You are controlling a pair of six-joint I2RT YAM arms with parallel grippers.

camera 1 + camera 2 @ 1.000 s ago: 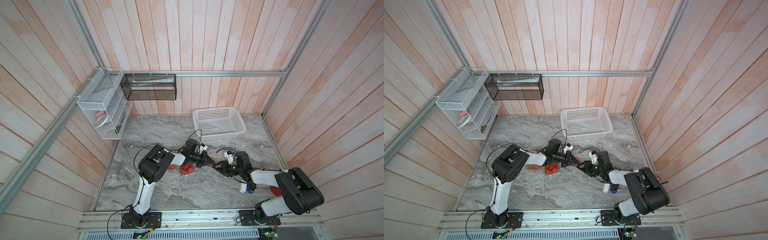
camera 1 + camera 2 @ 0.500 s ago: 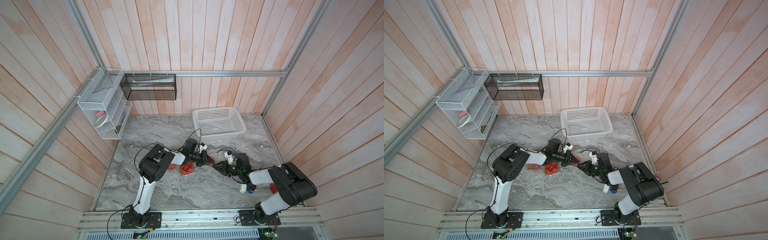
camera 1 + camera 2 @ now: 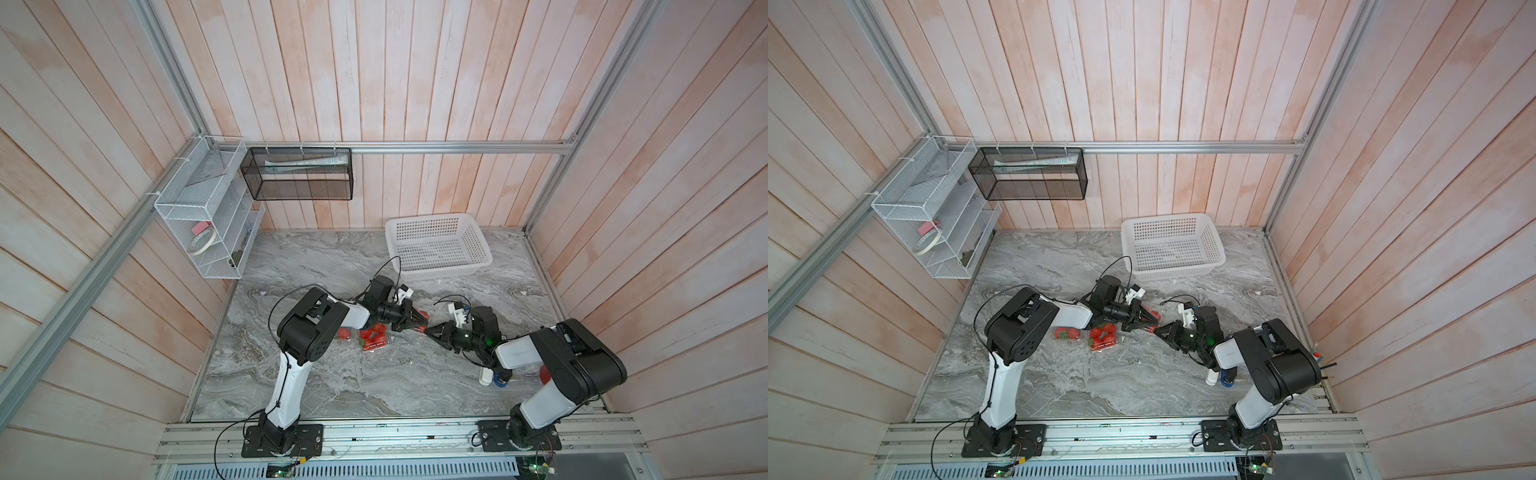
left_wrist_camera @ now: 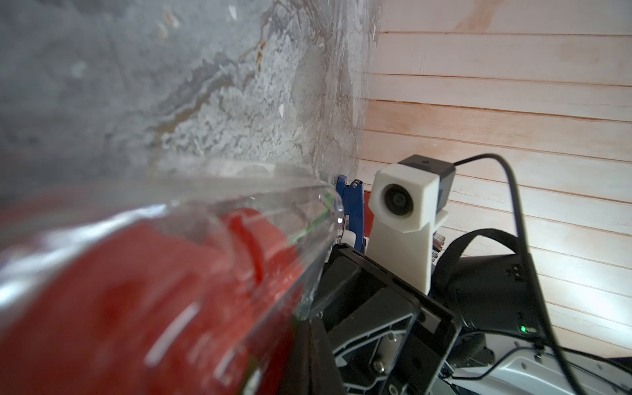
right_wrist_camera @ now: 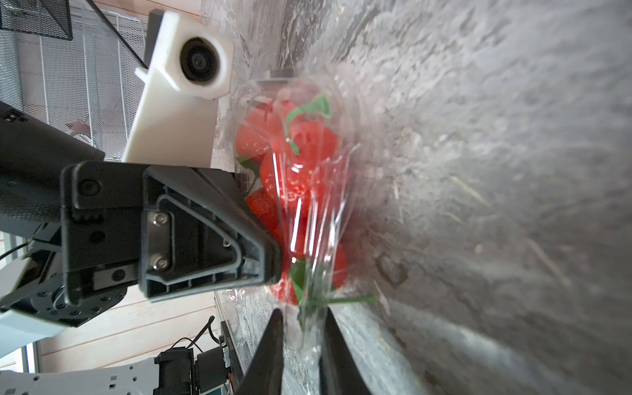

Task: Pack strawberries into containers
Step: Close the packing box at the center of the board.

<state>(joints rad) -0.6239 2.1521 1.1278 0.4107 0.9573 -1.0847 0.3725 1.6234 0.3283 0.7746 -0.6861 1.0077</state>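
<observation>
A clear container packed with red strawberries lies on the marble between my two grippers, small in both top views. My right gripper is closed narrowly on the container's thin plastic edge. My left gripper is shut, and one of its fingers presses its tip against the container's side. I cannot tell whether it pinches any plastic. The left wrist view is filled by the same container. Two more containers with strawberries sit beside the left arm.
A white perforated basket stands at the back right. A white tube and a blue object lie under the right forearm, with a red cup beside the right arm. Wire racks hang on the left wall.
My right gripper's jaws have narrowed onto the container's edge. The right arm's elbow has swung a little. The left gripper stays shut in place.
</observation>
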